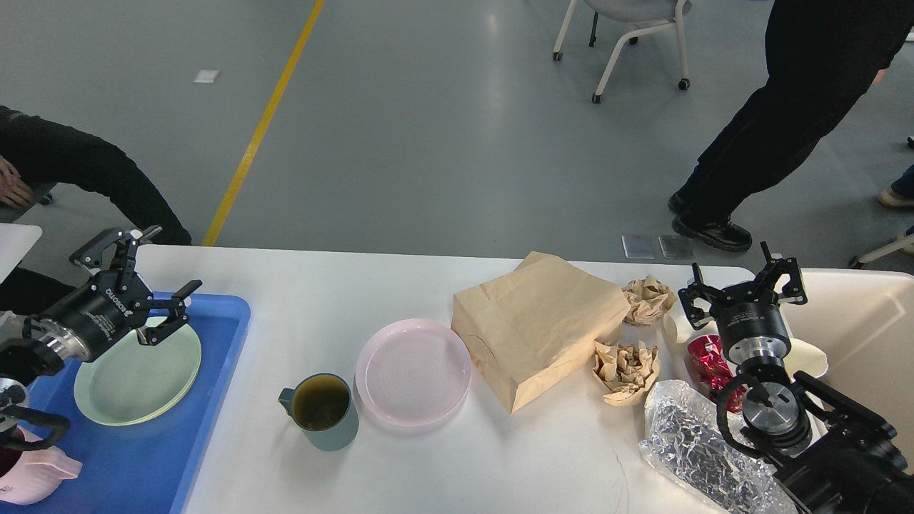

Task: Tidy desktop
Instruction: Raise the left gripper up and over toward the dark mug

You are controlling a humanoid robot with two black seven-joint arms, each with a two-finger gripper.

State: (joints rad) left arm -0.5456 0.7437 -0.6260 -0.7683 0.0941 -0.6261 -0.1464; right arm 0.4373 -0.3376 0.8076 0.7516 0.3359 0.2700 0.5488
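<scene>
The white desktop (357,293) carries a pink plate (413,371), a grey-blue mug (321,411) with dark liquid, a brown paper bag (537,321), two crumpled brown paper balls (646,298) (625,363), a crushed red can and a crinkled sheet of silver foil (703,446). My left gripper (146,275) is open and empty over the far left of the blue tray (214,371), above a pale green plate (139,371). My right gripper (742,282) is open and empty above the red can.
A cream bin (867,328) stands at the table's right end. A pink cup (32,475) lies on the tray's near left. A person (792,100) stands beyond the table on the right; another sits at far left (64,164). A chair (628,28) is behind.
</scene>
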